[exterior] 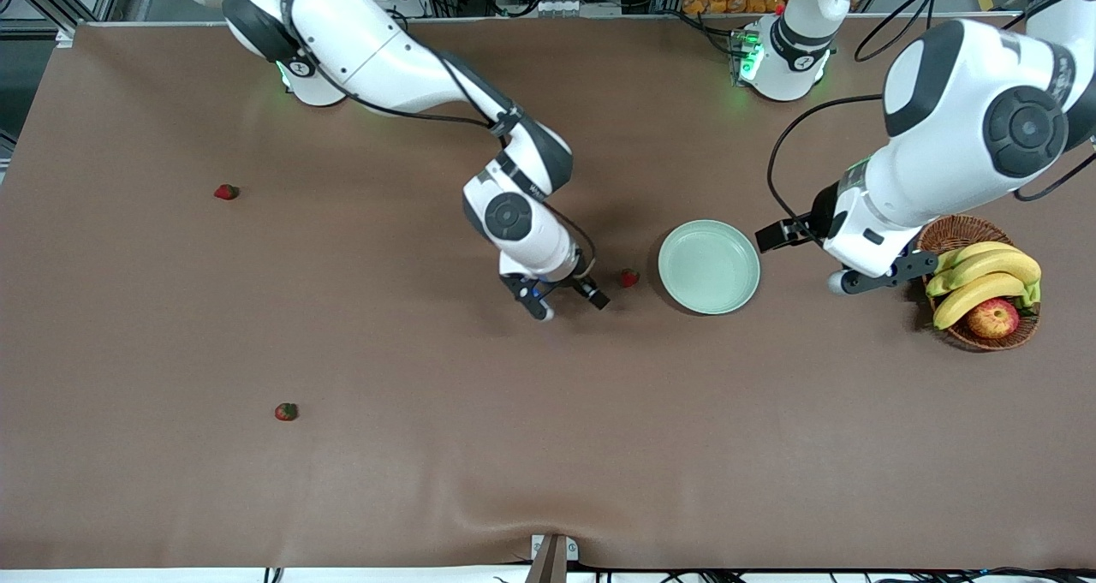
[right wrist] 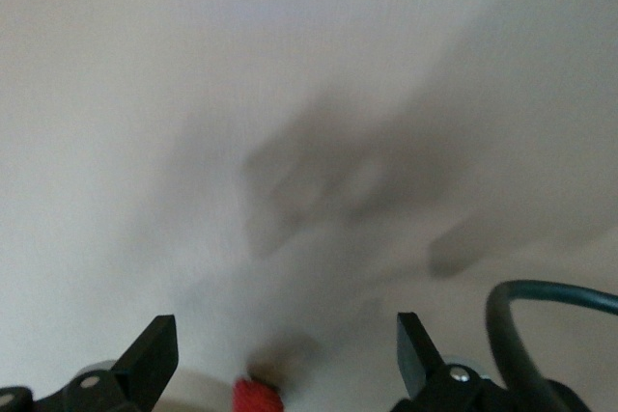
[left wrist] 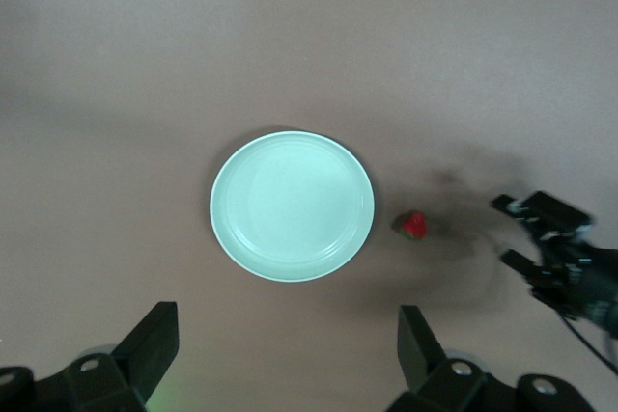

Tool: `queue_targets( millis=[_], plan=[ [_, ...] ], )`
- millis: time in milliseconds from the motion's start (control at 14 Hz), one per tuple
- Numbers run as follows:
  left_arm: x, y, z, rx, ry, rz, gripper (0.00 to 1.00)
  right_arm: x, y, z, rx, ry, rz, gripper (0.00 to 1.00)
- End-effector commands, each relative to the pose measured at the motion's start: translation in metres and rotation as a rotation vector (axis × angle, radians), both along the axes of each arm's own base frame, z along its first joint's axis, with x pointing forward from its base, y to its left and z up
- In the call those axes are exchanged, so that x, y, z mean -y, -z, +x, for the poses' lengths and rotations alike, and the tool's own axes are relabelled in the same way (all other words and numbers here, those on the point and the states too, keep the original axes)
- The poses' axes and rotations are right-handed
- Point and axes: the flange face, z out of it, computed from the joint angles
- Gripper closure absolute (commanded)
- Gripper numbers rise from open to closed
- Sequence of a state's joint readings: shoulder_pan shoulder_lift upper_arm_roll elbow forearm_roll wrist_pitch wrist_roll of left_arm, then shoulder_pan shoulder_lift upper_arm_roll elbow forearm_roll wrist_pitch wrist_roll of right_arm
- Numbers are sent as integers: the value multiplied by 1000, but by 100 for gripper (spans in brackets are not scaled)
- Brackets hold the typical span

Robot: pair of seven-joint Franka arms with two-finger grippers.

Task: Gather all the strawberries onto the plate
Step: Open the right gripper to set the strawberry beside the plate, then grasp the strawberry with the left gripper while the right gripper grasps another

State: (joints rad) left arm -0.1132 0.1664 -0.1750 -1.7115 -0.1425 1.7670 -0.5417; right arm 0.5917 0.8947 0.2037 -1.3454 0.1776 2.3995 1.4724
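Hovering my open right gripper [exterior: 568, 300] over the table by a strawberry [exterior: 629, 277] beside the empty plate [exterior: 709, 267]; next I must move it away to another strawberry; open left gripper [exterior: 805, 258] comes to this one

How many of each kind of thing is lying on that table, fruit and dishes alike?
Strawberries: 3
Plate: 1
Basket: 1
Bananas: 3, as far as shows
Apple: 1
Total: 9
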Motion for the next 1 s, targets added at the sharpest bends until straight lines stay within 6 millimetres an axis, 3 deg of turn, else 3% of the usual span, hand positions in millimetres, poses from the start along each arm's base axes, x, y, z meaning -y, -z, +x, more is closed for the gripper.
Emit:
queue_targets(
  millis=[0, 285, 428, 713, 784, 927],
  plan=[
    [27, 29, -17, 14, -54, -12, 0, 45, -30, 47, -54, 24, -25, 0],
    [95, 88, -47, 55, -81, -14, 0, 140, -43, 98, -74, -107, -41, 0],
    [134, 128, -58, 44, -8, 8, 0, 198, -38, 117, -128, -152, -53, 0],
    [181, 205, -63, 110, 191, 95, 0, 301, -43, 145, -121, -303, -97, 0],
    [189, 218, -59, 116, 224, 110, 0, 323, -42, 150, -107, -333, -129, 0],
    [205, 246, -55, 109, 275, 128, 0, 343, -40, 155, -76, -422, -257, 0]
  ],
)
